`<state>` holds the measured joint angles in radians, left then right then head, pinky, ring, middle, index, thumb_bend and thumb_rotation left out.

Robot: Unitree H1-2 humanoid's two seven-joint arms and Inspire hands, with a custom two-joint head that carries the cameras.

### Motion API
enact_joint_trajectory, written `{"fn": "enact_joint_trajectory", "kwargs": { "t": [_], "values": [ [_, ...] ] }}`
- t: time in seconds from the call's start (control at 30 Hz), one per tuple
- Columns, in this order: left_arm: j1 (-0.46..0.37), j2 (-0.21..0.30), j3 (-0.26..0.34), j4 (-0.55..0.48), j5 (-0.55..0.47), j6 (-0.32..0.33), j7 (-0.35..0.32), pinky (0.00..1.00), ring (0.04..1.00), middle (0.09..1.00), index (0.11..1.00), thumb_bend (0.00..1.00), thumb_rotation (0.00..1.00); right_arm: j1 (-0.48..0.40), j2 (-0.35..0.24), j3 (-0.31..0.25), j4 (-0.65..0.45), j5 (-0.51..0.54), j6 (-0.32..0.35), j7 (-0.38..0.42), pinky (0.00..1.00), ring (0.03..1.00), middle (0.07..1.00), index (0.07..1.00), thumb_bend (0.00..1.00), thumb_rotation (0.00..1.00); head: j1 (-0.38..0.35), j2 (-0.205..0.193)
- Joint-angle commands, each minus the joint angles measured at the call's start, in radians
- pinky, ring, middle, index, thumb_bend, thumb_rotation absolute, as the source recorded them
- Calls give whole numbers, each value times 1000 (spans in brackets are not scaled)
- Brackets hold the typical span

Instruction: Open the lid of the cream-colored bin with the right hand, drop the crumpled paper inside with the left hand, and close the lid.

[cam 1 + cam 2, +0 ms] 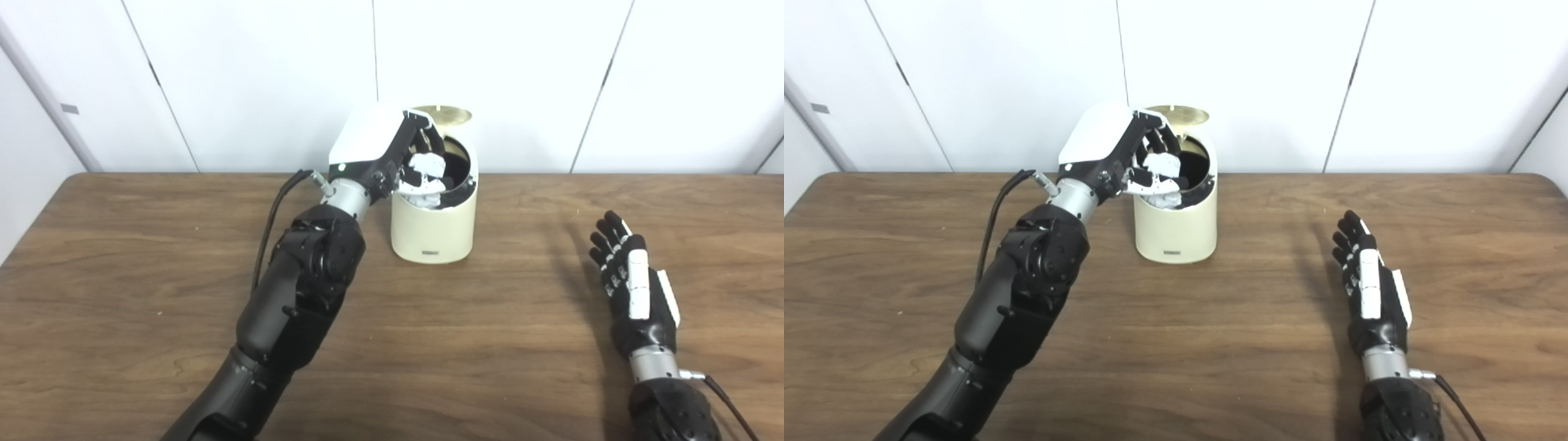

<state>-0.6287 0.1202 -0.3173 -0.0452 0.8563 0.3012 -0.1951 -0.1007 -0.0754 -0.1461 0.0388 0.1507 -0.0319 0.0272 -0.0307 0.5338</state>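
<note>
Your left robot hand [407, 160] sits over the mouth of the cream-colored bin [433, 229], fingers curled loosely around the crumpled paper [427, 199], which lies at the rim, partly inside. Spread the fingers fully and let it fall before lifting straight up. The lid [442, 114] stands open behind. Your right robot hand [634, 285] is held open above the worktop [490, 343], well apart; bring it to the lid only afterwards.

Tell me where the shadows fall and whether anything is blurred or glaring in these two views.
Left eye view: soft even light, a faint shadow on the table left of the right hand; the bin interior is dark. Right eye view: same shadow; the left hand and crumpled paper blend white on white, slightly soft. No strong glare.
</note>
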Motion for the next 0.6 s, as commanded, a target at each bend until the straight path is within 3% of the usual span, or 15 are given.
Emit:
{"fn": "enact_joint_trajectory", "kwargs": {
  "t": [0.0,0.23,0.57],
  "values": [
    [-62,-6,3,1,10,-14,35,303,379,497,529,467,0,58,31,16,40,8,-2,4,936,937,935,914,454,1000,-1,0],
    [-68,-9,-7,41,20,-28,76,294,389,509,524,468,0,60,29,13,31,18,13,5,936,950,943,920,452,1000,-1,2],
    [-67,-23,-12,117,29,-83,215,310,422,543,495,470,0,68,25,12,24,18,10,8,944,961,947,920,477,1000,-6,7]
  ]
}}
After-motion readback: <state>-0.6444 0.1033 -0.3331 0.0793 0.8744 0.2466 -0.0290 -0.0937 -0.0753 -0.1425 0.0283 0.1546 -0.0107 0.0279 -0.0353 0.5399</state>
